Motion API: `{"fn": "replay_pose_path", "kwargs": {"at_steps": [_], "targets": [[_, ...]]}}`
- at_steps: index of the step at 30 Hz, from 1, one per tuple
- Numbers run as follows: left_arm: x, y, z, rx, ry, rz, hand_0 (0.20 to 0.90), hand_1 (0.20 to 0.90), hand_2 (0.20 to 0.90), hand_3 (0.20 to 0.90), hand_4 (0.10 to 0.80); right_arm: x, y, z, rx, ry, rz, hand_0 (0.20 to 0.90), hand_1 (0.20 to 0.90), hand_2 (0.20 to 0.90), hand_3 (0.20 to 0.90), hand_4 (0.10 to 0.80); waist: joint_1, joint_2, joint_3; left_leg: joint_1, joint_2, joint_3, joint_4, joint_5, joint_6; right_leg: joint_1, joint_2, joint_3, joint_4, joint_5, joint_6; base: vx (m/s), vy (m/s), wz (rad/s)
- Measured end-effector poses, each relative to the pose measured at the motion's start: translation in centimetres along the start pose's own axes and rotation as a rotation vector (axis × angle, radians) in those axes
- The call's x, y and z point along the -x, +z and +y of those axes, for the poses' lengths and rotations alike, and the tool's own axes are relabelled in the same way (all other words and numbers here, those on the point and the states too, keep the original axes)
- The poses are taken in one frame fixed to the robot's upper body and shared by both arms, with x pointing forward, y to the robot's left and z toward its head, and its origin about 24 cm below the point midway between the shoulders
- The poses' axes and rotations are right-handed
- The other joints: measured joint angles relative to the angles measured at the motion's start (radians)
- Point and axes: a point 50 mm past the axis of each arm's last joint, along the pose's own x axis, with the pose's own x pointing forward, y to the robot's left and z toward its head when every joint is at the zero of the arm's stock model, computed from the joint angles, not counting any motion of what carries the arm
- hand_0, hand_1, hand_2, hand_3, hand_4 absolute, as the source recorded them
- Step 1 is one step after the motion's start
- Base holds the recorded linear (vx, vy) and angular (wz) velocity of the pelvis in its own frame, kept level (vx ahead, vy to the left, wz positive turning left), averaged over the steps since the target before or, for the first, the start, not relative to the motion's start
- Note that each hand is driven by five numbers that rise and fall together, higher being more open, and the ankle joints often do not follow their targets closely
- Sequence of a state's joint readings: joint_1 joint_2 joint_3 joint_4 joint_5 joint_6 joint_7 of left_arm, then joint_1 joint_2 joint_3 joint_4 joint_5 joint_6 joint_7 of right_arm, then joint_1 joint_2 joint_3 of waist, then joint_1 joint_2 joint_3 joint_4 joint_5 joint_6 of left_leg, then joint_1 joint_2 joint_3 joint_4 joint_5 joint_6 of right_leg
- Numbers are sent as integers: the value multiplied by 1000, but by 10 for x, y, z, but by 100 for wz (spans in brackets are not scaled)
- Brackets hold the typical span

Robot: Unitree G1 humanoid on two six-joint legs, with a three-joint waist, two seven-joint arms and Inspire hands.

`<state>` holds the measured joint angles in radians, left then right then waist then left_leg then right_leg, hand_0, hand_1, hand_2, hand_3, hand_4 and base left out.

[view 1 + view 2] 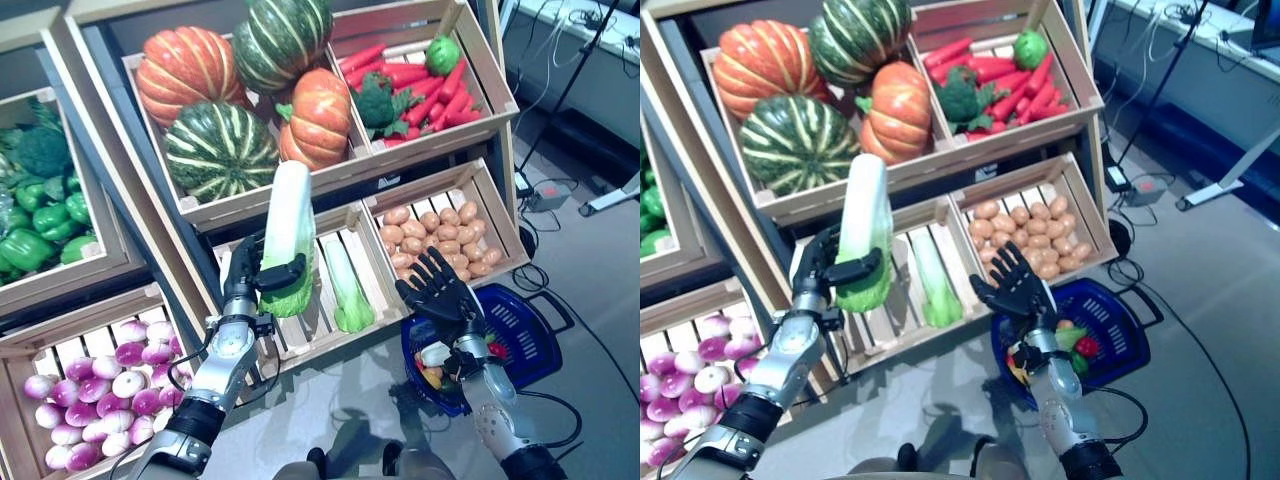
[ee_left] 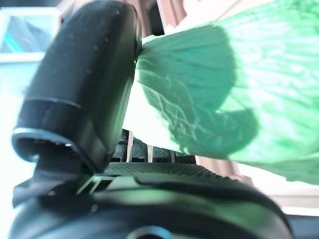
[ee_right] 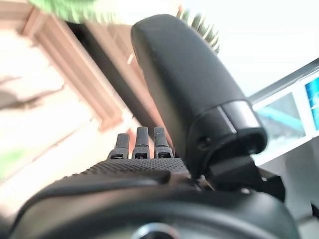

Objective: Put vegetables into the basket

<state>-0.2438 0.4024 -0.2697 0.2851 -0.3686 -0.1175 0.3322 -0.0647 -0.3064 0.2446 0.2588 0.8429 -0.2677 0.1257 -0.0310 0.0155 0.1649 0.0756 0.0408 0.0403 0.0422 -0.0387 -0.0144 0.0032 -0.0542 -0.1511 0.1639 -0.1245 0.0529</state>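
Here the left hand (image 1: 248, 275) grips a cabbage (image 1: 289, 235), thumb across its leafy end, stalk rising above the fingers. The right hand (image 1: 440, 292) hovers splayed and empty, the basket (image 1: 528, 340) below its palm and wrist.

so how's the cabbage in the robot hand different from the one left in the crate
The held cabbage stands upright, gripped by the left robot hand above the slatted crate; the other cabbage lies flat on the slats, untouched. The held one's leafy end points down; the other's points toward the crate's front. Both are long, pale-stemmed with green leaves.
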Motion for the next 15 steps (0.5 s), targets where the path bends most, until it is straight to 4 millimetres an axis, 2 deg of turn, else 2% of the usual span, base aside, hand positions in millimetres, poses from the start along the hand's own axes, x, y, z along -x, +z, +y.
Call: {"fn": "replay_pose_path", "kwargs": {"at_steps": [4,7,9,15], "targets": [[3,12,-15,-37,-101,-67,300,300,300,300,400,-10,14,9,-16,88,-31,900,900,900,900,800,19,5,-22,20,-5,-2,-47,23,10,53,4,-4,-115,59,10,-14,-56,4],[5,15,-24,-70,-166,-89,300,300,300,300,400,-23,25,16,6,137,-36,900,900,900,900,800,21,2,-43,21,-10,-8,-87,46,14,77,6,-12,-197,106,14,-11,-32,5],[7,14,-28,-95,-192,-92,300,300,300,300,400,-29,29,21,7,157,-37,900,900,900,900,800,24,1,-44,20,-11,-8,-92,50,14,79,6,-14,-208,113,13,25,-17,3],[12,14,-42,-167,-296,-115,300,300,300,300,400,-31,22,22,-71,171,22,900,900,900,900,800,44,-4,-47,45,-11,-8,-108,50,13,111,10,-15,-239,123,13,51,-21,0]]}}
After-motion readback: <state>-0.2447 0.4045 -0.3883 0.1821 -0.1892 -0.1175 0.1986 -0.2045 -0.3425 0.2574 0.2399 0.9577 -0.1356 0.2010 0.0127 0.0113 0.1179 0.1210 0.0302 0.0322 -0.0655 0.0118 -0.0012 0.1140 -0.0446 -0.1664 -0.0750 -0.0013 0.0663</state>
